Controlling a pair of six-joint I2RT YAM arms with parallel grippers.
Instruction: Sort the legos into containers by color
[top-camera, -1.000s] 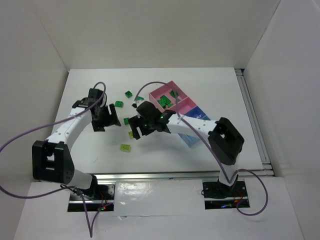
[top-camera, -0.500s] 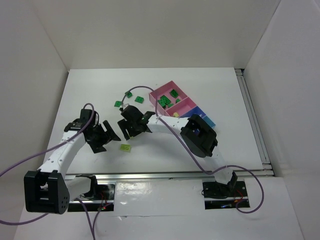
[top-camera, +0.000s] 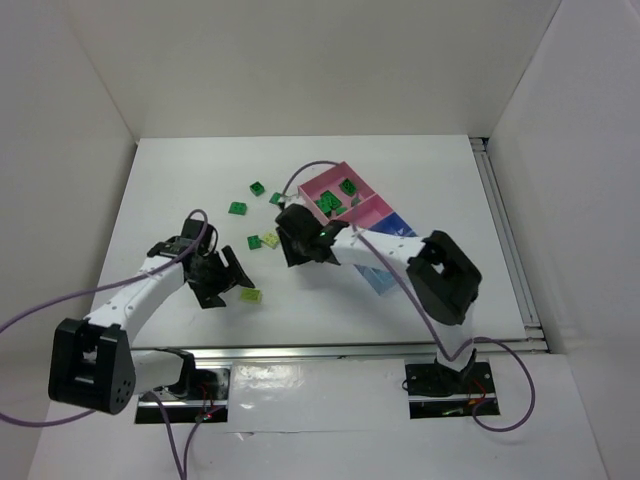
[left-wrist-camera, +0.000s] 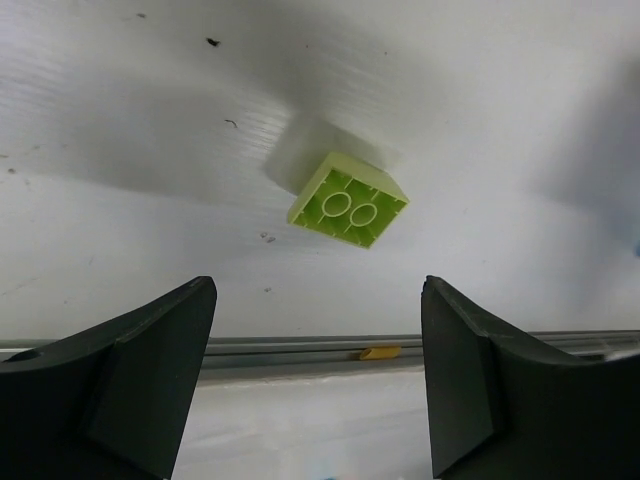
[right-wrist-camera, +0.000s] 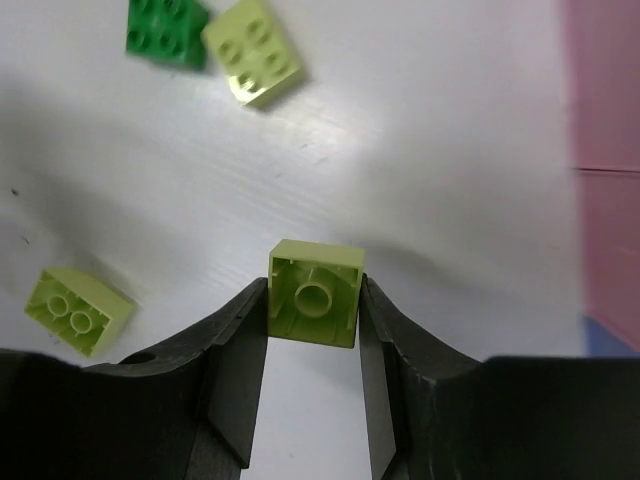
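Right pincer (right-wrist-camera: 313, 295) pinches a lime lego (right-wrist-camera: 314, 308); left pincer (left-wrist-camera: 318, 292), spread, faces a second lego (left-wrist-camera: 348, 200) ahead.

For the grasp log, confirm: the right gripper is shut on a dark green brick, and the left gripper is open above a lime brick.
Wrong colour. The right wrist view shows the right gripper shut on a lime brick, not dark green. The left gripper is indeed open above a loose lime brick.

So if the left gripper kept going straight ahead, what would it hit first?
Probably the lime brick, lying on the table ahead of the open left gripper. Depth is hard to judge, so it may touch bare table first.
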